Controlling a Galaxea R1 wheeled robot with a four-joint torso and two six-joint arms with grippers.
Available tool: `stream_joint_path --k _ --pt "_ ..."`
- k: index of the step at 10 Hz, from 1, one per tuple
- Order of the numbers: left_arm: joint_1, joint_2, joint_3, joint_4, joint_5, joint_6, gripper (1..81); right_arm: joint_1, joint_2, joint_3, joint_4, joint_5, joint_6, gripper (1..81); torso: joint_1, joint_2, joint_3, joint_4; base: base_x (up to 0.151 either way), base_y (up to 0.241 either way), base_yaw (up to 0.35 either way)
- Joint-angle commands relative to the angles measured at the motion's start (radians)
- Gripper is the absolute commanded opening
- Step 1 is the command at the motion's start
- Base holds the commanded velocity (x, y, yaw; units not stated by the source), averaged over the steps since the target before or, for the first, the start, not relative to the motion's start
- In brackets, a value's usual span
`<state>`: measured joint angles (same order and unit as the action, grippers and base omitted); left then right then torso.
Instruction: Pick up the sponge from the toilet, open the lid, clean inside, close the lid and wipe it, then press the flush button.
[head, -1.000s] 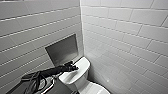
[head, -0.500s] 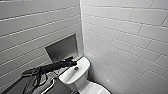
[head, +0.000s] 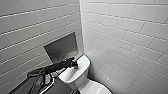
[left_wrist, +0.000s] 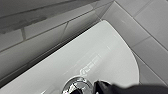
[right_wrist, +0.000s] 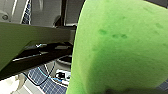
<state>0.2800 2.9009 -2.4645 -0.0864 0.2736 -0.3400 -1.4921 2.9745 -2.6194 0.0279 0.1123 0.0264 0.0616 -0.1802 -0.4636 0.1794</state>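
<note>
Reaching over the toilet (head: 83, 63) tank in the head view is my left pincer (head: 74, 65). Apart or together?
- Can't tell. Left wrist: flush button (left_wrist: 75, 86) just beside my tip. Hard, slick; press its middle. Tiled wall (left_wrist: 37, 32) close behind.
- Right wrist?
- Sponge (right_wrist: 120, 47) clamped in my right pincer, I judge. Light, soft, squashes.

No writing, label or number can be read anywhere.
</note>
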Motion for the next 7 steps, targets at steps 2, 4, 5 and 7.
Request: stream_joint_path --k 2,4,5,7 --pt "-0.155 -0.006 -0.002 0.014 0.022 0.007 1.0 0.005 0.005 0.009 -0.006 -0.069 -0.002 1.0 0.0 0.0 0.0 0.0 0.0 0.0 0.0" --pt "-0.129 -0.009 -0.002 0.014 0.021 0.007 1.0 0.005 0.01 0.007 -0.006 -0.069 -0.002 1.0 0.0 0.0 0.0 0.0 0.0 0.0 0.0" --pt "-0.117 -0.017 -0.002 0.014 0.021 0.007 1.0 0.005 0.011 0.007 -0.006 -0.069 -0.002 1.0 0.0 0.0 0.0 0.0 0.0 0.0 0.0" --pt "-0.092 -0.023 -0.004 0.013 0.019 0.01 1.0 0.009 0.017 0.007 -0.006 -0.071 -0.002 1.0 0.0 0.0 0.0 0.0 0.0 0.0 0.0"
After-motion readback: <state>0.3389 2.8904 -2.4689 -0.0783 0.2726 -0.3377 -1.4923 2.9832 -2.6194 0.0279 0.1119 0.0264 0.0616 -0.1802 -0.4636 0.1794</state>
